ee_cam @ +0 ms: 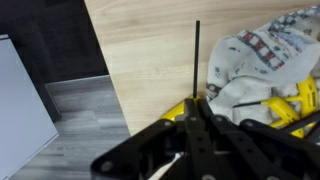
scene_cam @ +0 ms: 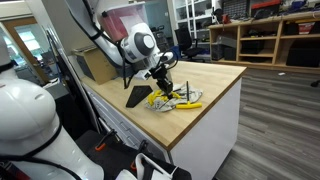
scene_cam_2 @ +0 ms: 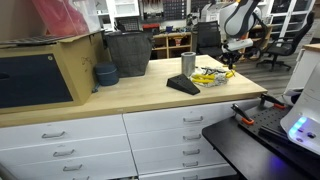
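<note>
While the light wooden counter (scene_cam_2: 120, 95) is being read from left to right, the entries are running as follows.

- Tan box with a dark front panel (scene_cam_2: 40, 72): sitting at the far left.
- Round blue bowl (scene_cam_2: 106, 74): resting just beside the box.
- Dark woven basket (scene_cam_2: 128, 52): standing behind the bowl.
- Flat black wedge-shaped block (scene_cam_2: 182, 85): lying near the front edge.
- Small metal cup (scene_cam_2: 188, 63): standing upright just behind the wedge.
- Heap of yellow plastic pieces (scene_cam_2: 208, 76): lying against a white patterned cloth (ee_cam: 255, 60). The pieces are looking like T-handle hex keys.
- End effector (scene_cam_2: 232, 50): hanging over the right end of the counter, above that heap.

In the wrist view its fingers are sitting almost together. A thin black rod (ee_cam: 196, 60) is sticking straight out from between the tips, and it is apparently the shaft of a yellow-handled tool. The rod is pointing across bare wood, just left of the cloth. Whether its far tip is touching the counter cannot be told.

Handling note: the rod is looking light, stiff, very slender and probably smooth. An end pinch is therefore risking swivel or slip. A hold nearer the middle, square across the shaft, is looking steadier.
</note>
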Controlling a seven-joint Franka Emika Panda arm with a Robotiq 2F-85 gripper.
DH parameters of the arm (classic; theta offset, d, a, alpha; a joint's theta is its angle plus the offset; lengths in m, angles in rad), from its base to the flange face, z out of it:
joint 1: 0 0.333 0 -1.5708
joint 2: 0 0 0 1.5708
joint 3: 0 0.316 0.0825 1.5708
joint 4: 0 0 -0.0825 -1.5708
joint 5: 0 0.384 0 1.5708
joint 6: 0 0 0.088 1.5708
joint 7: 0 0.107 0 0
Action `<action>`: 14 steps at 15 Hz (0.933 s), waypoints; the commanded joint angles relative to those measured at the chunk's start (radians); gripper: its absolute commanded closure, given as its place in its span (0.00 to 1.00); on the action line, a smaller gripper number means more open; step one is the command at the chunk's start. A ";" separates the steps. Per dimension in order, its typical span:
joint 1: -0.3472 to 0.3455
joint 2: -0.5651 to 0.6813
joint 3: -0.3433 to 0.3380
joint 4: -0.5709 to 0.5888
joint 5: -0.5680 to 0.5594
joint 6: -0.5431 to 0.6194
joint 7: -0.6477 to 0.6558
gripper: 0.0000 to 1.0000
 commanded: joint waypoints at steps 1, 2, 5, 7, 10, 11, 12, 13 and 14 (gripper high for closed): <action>-0.036 -0.147 0.031 -0.045 -0.209 -0.004 0.174 0.98; -0.054 -0.166 0.054 -0.038 -0.255 -0.003 0.222 0.98; -0.092 -0.204 0.127 -0.015 -0.330 0.001 0.341 0.98; -0.103 -0.213 0.180 0.009 -0.380 0.001 0.432 0.98; -0.077 -0.207 0.231 0.067 -0.505 -0.023 0.604 0.98; -0.073 -0.202 0.254 0.092 -0.542 -0.035 0.659 0.98; -0.069 -0.193 0.269 0.112 -0.575 -0.040 0.712 0.98; -0.064 -0.185 0.285 0.134 -0.601 -0.049 0.758 0.98; -0.058 -0.177 0.299 0.156 -0.619 -0.063 0.794 0.98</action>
